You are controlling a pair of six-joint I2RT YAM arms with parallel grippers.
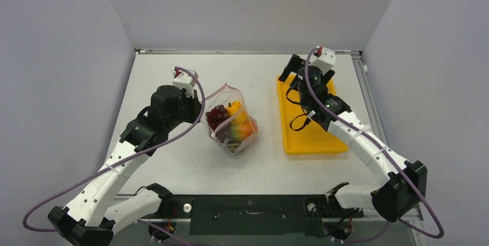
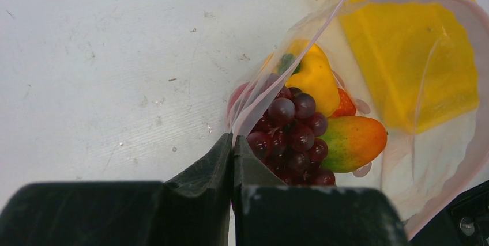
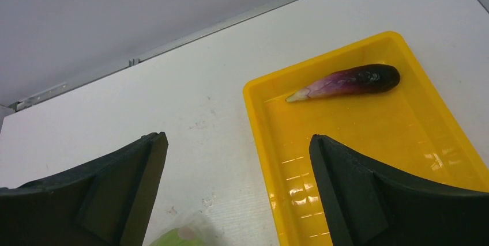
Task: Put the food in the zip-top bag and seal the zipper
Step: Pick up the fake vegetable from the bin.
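Observation:
The clear zip-top bag (image 1: 232,124) stands at mid-table with its mouth open. Inside lie a dark red grape bunch (image 2: 291,133), a yellow bell pepper (image 2: 314,76) and an orange-green piece (image 2: 354,141). My left gripper (image 2: 233,142) is shut on the bag's mouth edge, pinching the pinkish zipper (image 2: 300,41) at the bag's left side (image 1: 200,109). The dark purple eggplant (image 3: 349,82) lies at the far end of the yellow tray (image 3: 259,119). My right gripper (image 3: 236,137) hangs open above the tray's left rim, short of the eggplant, with nothing between its fingers.
The yellow tray (image 1: 311,139) sits right of the bag, and my right gripper (image 1: 308,73) covers its far end in the top view. Grey walls close in the table at the back and on both sides. A corner of the bag (image 3: 179,235) shows below the right gripper.

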